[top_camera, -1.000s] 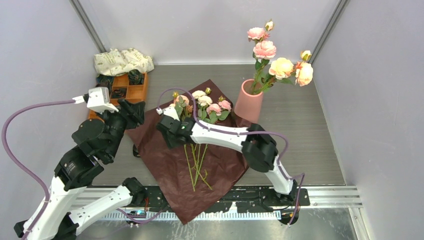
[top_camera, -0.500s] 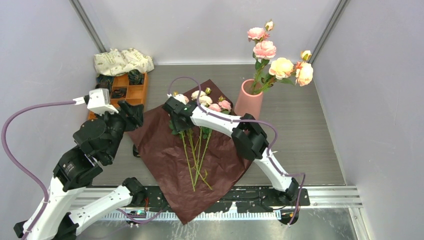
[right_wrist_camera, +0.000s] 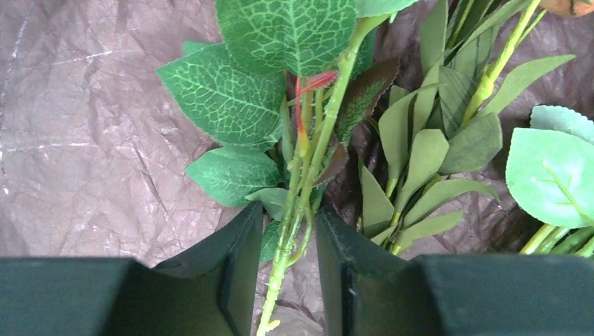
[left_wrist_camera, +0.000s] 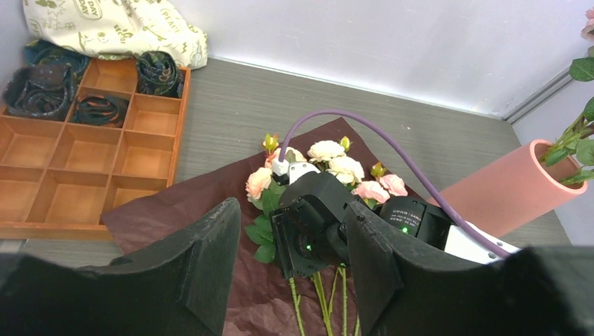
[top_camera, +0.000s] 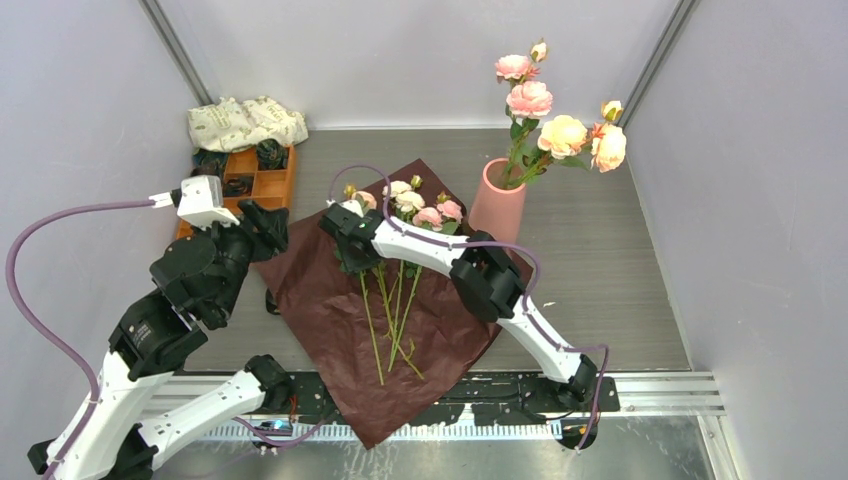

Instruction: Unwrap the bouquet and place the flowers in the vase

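Observation:
The bouquet lies unwrapped: several pink and cream flowers (top_camera: 415,205) rest on the spread maroon paper (top_camera: 320,320), stems (top_camera: 393,315) pointing toward the arms. The salmon vase (top_camera: 497,205) stands beside the paper and holds several roses (top_camera: 545,125). My right gripper (top_camera: 350,240) is down on the leftmost flower just below its leaves. In the right wrist view one green stem (right_wrist_camera: 302,183) runs between its fingers, with a gap on each side of my right gripper (right_wrist_camera: 288,224). My left gripper (top_camera: 268,225) hovers open over the paper's left edge, and my left gripper (left_wrist_camera: 291,210) holds nothing.
An orange compartment tray (top_camera: 268,180) with dark rolled items sits at the back left. A cream patterned cloth bundle (top_camera: 245,122) lies behind it. Grey walls close in on both sides and the back. The right arm's purple cable (top_camera: 400,205) arches over the flower heads.
My right gripper has moved up the stems toward the flower heads, and its jaws have narrowed around one stem. The left arm has barely moved.

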Controlling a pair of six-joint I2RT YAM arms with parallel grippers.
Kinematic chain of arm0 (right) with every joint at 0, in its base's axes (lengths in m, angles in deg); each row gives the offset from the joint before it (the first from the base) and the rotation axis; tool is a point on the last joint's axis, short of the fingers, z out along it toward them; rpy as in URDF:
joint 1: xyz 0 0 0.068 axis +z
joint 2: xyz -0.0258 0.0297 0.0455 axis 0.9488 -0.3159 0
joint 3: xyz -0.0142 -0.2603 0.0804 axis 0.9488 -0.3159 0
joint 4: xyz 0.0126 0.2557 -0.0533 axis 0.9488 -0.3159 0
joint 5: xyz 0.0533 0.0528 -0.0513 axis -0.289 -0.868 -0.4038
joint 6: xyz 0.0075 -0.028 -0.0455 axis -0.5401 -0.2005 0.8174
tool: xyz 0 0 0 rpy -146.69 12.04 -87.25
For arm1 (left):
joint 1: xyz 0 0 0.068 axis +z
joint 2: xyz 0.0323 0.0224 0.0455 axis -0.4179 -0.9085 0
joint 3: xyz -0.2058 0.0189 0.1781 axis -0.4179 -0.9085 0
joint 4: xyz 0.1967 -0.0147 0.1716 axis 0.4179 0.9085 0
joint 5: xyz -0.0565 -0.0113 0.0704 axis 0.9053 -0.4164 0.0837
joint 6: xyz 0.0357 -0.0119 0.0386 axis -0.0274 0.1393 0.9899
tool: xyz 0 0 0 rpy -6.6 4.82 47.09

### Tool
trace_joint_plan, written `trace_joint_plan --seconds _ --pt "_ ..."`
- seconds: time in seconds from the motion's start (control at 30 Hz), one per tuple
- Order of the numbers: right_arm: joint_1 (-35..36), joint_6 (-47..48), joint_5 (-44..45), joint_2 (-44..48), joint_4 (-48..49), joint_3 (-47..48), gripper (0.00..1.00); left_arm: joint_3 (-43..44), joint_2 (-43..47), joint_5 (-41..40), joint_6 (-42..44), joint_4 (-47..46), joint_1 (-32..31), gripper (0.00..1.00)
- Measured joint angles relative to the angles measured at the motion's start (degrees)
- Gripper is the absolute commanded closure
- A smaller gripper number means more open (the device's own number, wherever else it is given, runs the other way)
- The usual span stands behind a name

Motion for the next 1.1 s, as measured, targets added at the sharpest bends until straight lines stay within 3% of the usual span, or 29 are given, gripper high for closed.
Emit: trace_joint_plan --seconds 0.4,0.73,1.1 --pt "-0.02 -0.07 0.31 -0.24 -0.66 0.31 0.98 0.0 0.0 -0.02 0.02 0.0 0.0 0.42" --pt "0.15 0.66 0.35 5.84 -1.68 0.85 0.99 0.0 -0.35 -0.04 0.02 0.0 0.0 0.42" --pt "0.74 7.13 2.49 32.44 -0.31 1.14 0.99 0.0 -0.7 0.0 0.02 -0.02 0.0 0.42"
